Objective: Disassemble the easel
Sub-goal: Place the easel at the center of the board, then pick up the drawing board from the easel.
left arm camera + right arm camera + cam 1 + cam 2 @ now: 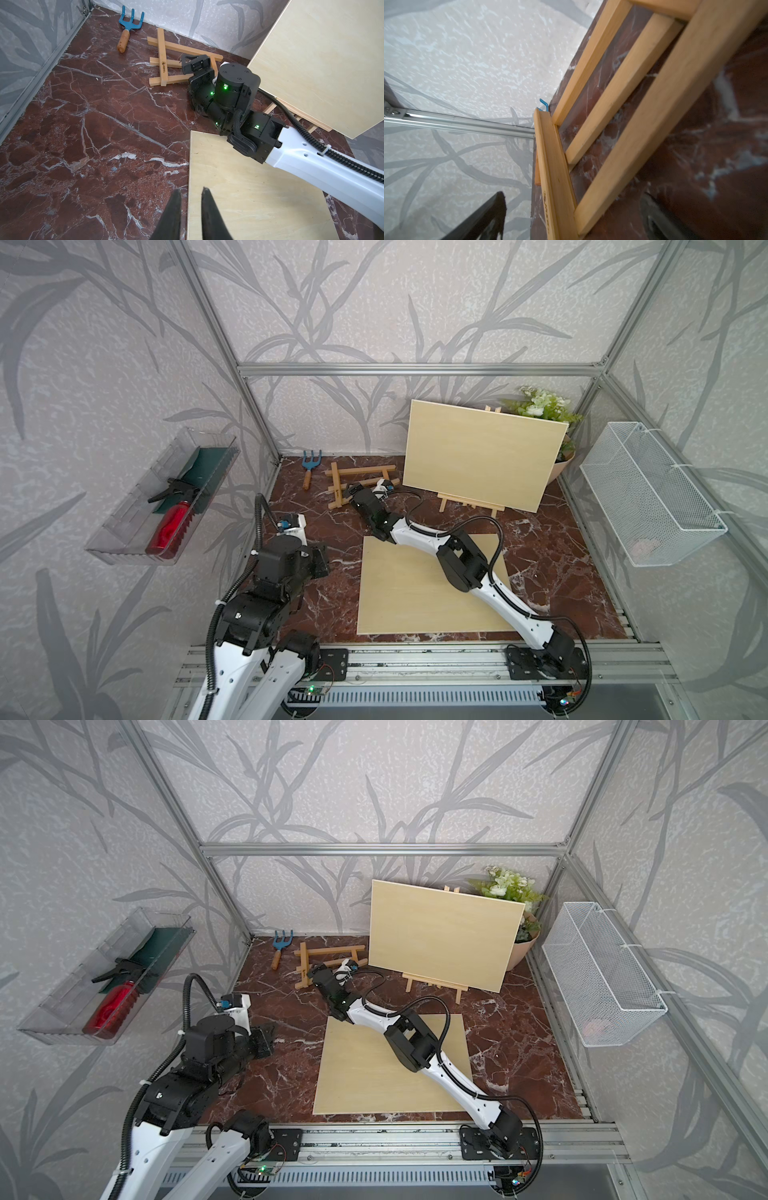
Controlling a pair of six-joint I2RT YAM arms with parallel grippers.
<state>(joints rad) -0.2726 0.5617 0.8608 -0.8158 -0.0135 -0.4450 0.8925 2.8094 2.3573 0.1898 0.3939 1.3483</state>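
A small wooden easel (338,485) (305,965) lies flat on the marble table near the back wall. My right gripper (353,491) (195,63) reaches over its near end. In the right wrist view its fingers stand wide open (571,220), with the easel's bars (623,104) between them and not touched. A second easel (469,502) stands at the back right and carries a pale board (482,456). Another pale board (399,593) lies flat at the front. My left gripper (320,560) (191,190) hovers by that board's left edge, with a narrow gap between its fingers and nothing in it.
A blue garden fork (308,468) lies at the back left corner. A flower pot (557,472) stands behind the upright board. A white wire basket (652,493) hangs on the right wall. A clear tray holding a red spray bottle (170,526) hangs on the left wall.
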